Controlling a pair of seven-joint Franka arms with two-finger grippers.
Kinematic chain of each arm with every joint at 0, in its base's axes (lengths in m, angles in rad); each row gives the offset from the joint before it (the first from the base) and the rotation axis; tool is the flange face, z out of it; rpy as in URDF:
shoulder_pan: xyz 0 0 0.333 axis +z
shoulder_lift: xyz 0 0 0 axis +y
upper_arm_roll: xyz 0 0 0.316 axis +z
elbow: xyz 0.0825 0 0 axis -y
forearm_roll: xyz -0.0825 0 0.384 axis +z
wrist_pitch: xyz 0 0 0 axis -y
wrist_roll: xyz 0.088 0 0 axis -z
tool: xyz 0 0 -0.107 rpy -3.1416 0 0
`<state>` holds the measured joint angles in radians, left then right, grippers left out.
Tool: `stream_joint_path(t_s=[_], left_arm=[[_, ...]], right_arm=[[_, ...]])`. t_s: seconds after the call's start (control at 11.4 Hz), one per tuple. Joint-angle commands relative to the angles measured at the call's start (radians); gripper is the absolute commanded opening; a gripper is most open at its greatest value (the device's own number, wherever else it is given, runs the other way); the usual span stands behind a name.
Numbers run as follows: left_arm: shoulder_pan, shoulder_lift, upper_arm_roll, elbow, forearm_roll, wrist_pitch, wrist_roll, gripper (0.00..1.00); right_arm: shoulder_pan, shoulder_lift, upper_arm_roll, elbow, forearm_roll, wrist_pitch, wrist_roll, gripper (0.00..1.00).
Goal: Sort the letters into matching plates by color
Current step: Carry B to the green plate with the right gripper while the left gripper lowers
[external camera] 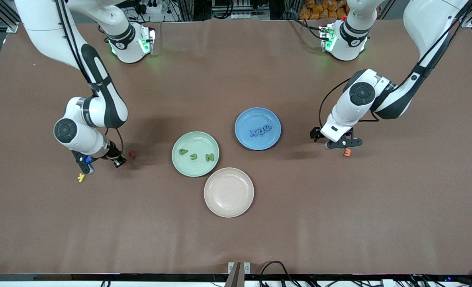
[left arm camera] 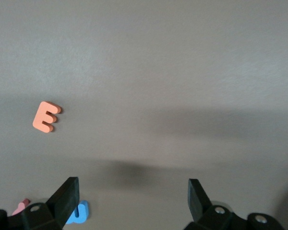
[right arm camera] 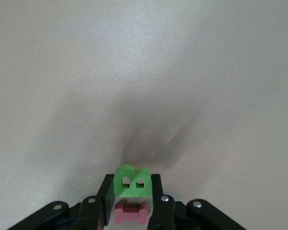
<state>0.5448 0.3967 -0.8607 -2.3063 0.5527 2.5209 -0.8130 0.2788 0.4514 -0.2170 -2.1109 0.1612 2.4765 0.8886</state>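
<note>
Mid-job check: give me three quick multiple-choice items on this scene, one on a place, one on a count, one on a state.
1. Which plate lies nearest the front camera? A green; B blue; C beige.
2. How many letters lie in the green plate? A two; B three; C five.
3. What is in the right gripper? A a green letter; B an orange letter; C nothing.

Key: C, the beige plate shows lowest in the front view; B, three green letters lie in it; A, its fingers are shut on the green letter.

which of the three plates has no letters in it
The beige plate, nearest the front camera. The green plate holds three green letters, and the blue plate holds three blue ones.
</note>
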Motion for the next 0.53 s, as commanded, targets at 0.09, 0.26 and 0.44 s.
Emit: stream_joint_path(t_s=[0.09,0.26,0.44], left_arm=[[-0.025,-0.025,0.067,-0.074,0.027,0.122,0.023,1.00],[-0.026,-0.025,0.115,-0.093,0.067,0.150,0.037,1.00],[-0.080,-0.041,0.185,-0.123,0.075,0.203,0.040,1.00]], right_arm=[[-0.017,-0.037,0.002,0.043,0.008,-0.077,-0.086,0.16],[-0.010,-0.037,0.004,0.078,0.006,-0.128,-0.152,0.16],[-0.001,-0.037,0.007,0.097,0.006,-0.158,-0.232,0.16]])
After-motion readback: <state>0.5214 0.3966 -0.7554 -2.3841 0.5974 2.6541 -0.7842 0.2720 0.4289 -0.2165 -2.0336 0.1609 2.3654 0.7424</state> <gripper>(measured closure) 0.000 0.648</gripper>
